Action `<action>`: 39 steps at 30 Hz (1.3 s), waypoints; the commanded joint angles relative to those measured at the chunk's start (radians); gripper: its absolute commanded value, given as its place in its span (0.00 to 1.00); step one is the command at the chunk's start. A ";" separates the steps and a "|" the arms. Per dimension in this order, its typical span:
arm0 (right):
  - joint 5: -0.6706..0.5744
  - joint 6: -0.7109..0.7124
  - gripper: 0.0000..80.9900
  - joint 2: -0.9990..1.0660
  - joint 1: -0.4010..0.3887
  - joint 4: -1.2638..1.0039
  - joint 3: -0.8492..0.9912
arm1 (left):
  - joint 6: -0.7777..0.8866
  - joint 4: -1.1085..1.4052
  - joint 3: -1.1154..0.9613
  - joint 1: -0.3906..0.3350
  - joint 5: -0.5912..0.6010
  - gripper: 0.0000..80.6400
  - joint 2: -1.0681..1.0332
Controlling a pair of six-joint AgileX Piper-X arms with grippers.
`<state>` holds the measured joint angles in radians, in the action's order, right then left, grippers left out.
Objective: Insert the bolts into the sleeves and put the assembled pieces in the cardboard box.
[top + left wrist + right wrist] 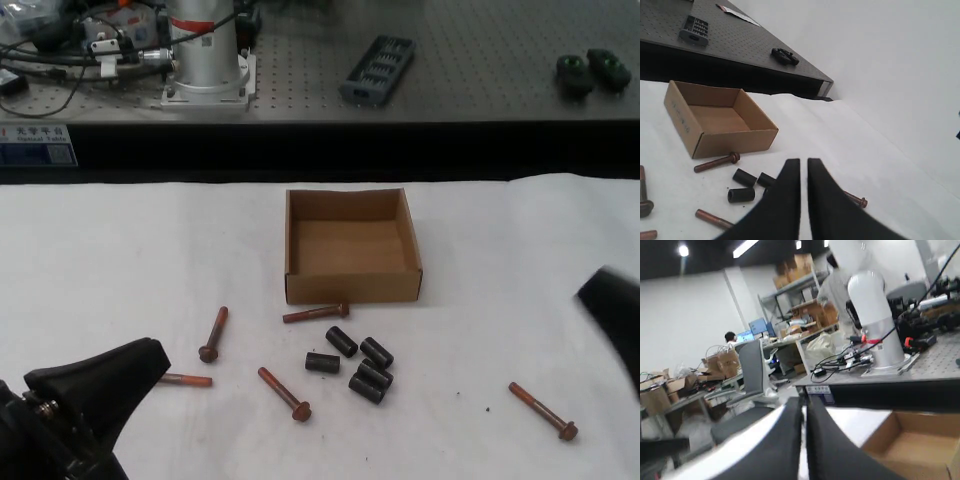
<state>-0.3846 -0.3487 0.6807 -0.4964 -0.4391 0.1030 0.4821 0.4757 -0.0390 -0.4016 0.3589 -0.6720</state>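
The open cardboard box (350, 285) stands mid-bench on the white sheet. Several black sleeves (358, 365) lie loose just in front of it. Rusty bolts lie scattered around: one (315, 313) against the box front, one (213, 333) to the left, one (284, 393) nearer me, one (542, 411) at the right. My left gripper (804, 161) is shut with nothing in it, raised to the left of the sleeves (744, 177) with the box (695, 145) beyond. My right gripper (803, 400) is shut and holds nothing, raised at the right, with the box (880, 437) low in its view.
The left arm (95, 385) fills the near left corner, partly covering another bolt (187, 380). The right arm (612, 305) enters at the right edge. Behind the sheet is a dark perforated table (480, 60) with a metal post base (205, 60), cables and small parts.
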 commanded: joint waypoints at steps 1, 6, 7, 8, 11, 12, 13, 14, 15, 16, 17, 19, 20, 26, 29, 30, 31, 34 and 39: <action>-0.040 0.144 0.05 -0.001 0.008 0.114 0.032 | 0.013 0.020 -0.005 -0.005 -0.014 0.05 0.001; -0.018 0.253 0.05 0.039 0.008 0.267 0.216 | -0.034 0.020 -0.010 -0.001 -0.111 0.05 0.001; 0.007 0.253 0.05 0.055 0.008 0.270 0.249 | -0.083 0.020 -0.010 0.000 -0.161 0.05 0.001; 0.033 0.253 0.05 0.082 0.008 0.277 0.279 | -0.119 0.020 -0.010 0.004 -0.205 0.05 0.001; 0.035 0.253 0.05 0.198 0.008 0.293 0.358 | -0.215 0.020 -0.010 0.027 -0.250 0.05 0.001; 0.012 0.256 0.05 0.253 0.008 0.306 0.387 | -0.244 0.017 -0.010 0.038 -0.257 0.05 0.001; -0.013 0.257 0.05 0.312 0.005 0.317 0.411 | -0.264 0.016 -0.010 0.047 -0.270 0.05 0.001; -0.047 0.256 0.05 0.376 0.005 0.326 0.440 | -0.272 0.014 -0.010 0.060 -0.296 0.05 0.001; -0.084 0.256 0.05 0.438 0.005 0.329 0.469 | -0.272 0.011 -0.010 0.074 -0.325 0.05 0.001; -0.118 0.256 0.05 0.490 0.001 0.329 0.492 | -0.272 0.006 -0.010 0.090 -0.351 0.05 0.001; -0.135 0.256 0.05 0.551 -0.008 0.329 0.522 | -0.272 0.005 -0.011 0.106 -0.359 0.05 0.006; -0.149 0.256 0.05 0.656 -0.036 0.329 0.586 | -0.281 0.006 -0.011 0.137 -0.371 0.06 0.020; -0.149 0.256 0.05 0.710 -0.057 0.338 0.621 | -0.287 0.006 -0.011 0.152 -0.370 0.06 0.032; -0.149 0.369 0.05 0.970 -0.204 0.494 0.849 | -0.288 -0.037 -0.011 0.234 -0.373 0.06 0.152; -0.162 0.447 0.05 1.062 -0.254 0.579 0.964 | -0.285 -0.113 -0.011 0.267 -0.377 0.06 0.224; -0.182 0.468 0.05 1.091 -0.266 0.605 0.998 | -0.284 -0.139 -0.011 0.275 -0.383 0.06 0.246; -0.202 0.482 0.05 1.117 -0.275 0.625 1.028 | -0.280 -0.165 -0.011 0.281 -0.396 0.06 0.267; -0.222 0.527 0.05 1.185 -0.296 0.683 1.109 | -0.279 -0.214 -0.011 0.289 -0.445 0.06 0.313; -0.258 0.608 0.05 1.272 -0.325 0.816 1.247 | -0.282 -0.266 -0.018 0.289 -0.530 0.06 0.379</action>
<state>-0.6115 0.2170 1.9284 -0.8111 0.3208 1.2901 0.2071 0.2458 -0.0390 -0.1167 -0.0965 -0.3480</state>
